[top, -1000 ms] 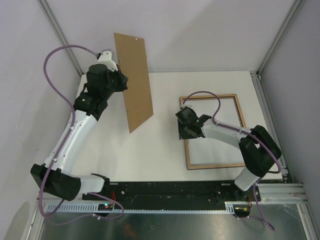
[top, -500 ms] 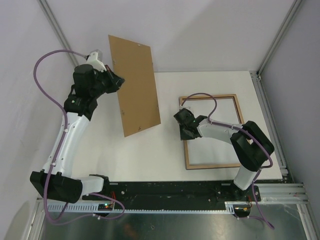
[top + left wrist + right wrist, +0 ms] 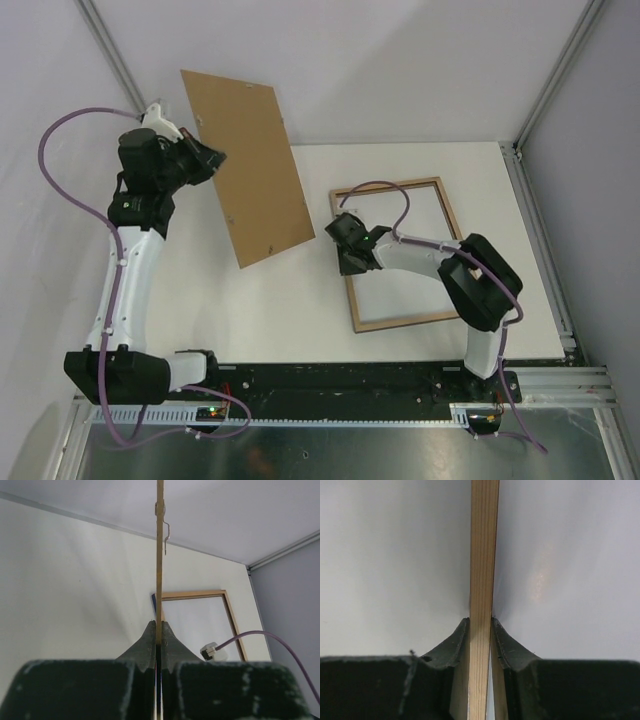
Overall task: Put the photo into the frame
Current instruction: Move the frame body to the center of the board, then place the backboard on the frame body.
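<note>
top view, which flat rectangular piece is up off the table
The brown backing board, held tilted in the left gripper; the wooden frame rests on the table, clamped by the right gripper.

White links [image 3: 125, 290], black joints [image 3: 480, 285], purple cables [image 3: 265, 632].

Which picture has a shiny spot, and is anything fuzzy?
Right wrist view: a soft shiny patch right of the frame, whose wood grain looks sharp. Left wrist view: the brown board shows only as a thin edge-on line. Top view: even light, nothing blurred.
</note>
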Robot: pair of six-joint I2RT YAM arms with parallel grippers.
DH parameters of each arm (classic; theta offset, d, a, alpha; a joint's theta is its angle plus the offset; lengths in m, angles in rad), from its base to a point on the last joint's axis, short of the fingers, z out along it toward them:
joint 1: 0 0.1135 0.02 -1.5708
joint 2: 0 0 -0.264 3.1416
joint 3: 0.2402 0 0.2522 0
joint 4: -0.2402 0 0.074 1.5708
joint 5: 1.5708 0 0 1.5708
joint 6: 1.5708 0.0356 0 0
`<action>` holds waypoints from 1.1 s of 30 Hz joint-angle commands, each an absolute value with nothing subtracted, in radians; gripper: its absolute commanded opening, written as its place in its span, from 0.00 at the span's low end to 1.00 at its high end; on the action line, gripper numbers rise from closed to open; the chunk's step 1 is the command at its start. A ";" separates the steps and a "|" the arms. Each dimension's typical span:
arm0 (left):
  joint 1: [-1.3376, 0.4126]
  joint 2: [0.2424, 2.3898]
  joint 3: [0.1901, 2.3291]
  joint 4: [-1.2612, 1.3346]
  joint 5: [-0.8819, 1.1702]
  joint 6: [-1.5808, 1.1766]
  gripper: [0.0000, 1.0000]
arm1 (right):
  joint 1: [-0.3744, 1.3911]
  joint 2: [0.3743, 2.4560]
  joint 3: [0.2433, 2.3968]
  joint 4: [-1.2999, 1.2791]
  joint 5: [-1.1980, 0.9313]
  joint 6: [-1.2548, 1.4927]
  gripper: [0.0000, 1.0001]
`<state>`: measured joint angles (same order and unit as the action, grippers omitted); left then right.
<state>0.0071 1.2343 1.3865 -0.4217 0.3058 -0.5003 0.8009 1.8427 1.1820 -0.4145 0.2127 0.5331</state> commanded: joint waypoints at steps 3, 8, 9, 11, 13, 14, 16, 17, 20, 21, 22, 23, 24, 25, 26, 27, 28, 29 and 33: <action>0.089 1.203 1.420 -0.329 0.380 -0.564 0.00 | 0.842 1.946 1.363 -0.383 0.117 0.637 0.23; 0.152 1.215 1.447 -0.329 0.406 -0.581 0.00 | 0.868 1.983 1.471 -0.409 0.105 0.665 0.45; 0.160 1.216 1.451 -0.328 0.412 -0.586 0.00 | 0.869 1.975 1.474 -0.409 0.109 0.666 0.49; 0.175 1.220 1.455 -0.324 0.420 -0.594 0.00 | 0.861 1.938 1.463 -0.408 0.117 0.661 0.55; 0.187 1.222 1.457 -0.316 0.428 -0.605 0.00 | 0.844 1.887 1.442 -0.408 0.116 0.653 0.59; 0.190 1.225 1.459 -0.312 0.434 -0.611 0.00 | 0.830 1.855 1.427 -0.413 0.115 0.647 0.61; 0.193 1.232 1.461 -0.301 0.451 -0.626 0.00 | 0.799 1.791 1.394 -0.428 0.115 0.634 0.63; 0.194 1.235 1.462 -0.292 0.462 -0.637 0.00 | 0.781 1.757 1.376 -0.436 0.117 0.628 0.63; 0.194 1.248 1.443 -0.259 0.522 -0.673 0.00 | 0.694 1.614 1.277 -0.458 0.141 0.606 0.65; 0.195 1.250 1.430 -0.237 0.544 -0.693 0.00 | 0.660 1.561 1.234 -0.460 0.145 0.599 0.65; 0.194 1.252 1.411 -0.217 0.580 -0.720 0.00 | 0.606 1.521 1.202 -0.462 0.147 0.593 0.66; 0.194 1.255 1.392 -0.186 0.616 -0.743 0.00 | 0.561 1.478 1.161 -0.460 0.145 0.587 0.66; 0.193 1.260 1.366 -0.147 0.659 -0.776 0.00 | 0.498 1.446 1.130 -0.457 0.144 0.579 0.66; 0.188 1.263 1.342 -0.116 0.692 -0.800 0.00 | 0.426 1.415 1.096 -0.453 0.140 0.572 0.66; 0.182 1.265 1.311 -0.090 0.724 -0.830 0.00 | 0.373 1.394 1.070 -0.446 0.132 0.565 0.66; 0.170 1.266 1.287 -0.060 0.745 -0.849 0.00 | 0.311 1.373 1.040 -0.431 0.125 0.559 0.66; 0.159 1.268 1.263 -0.040 0.762 -0.867 0.00 | 0.262 1.360 1.013 -0.418 0.118 0.556 0.66; 0.140 1.270 1.246 -0.023 0.773 -0.880 0.00 | 0.214 1.351 0.984 -0.399 0.113 0.553 0.66; 0.048 1.284 1.192 0.025 0.785 -0.901 0.00 | 0.077 1.363 0.918 -0.347 0.061 0.555 0.64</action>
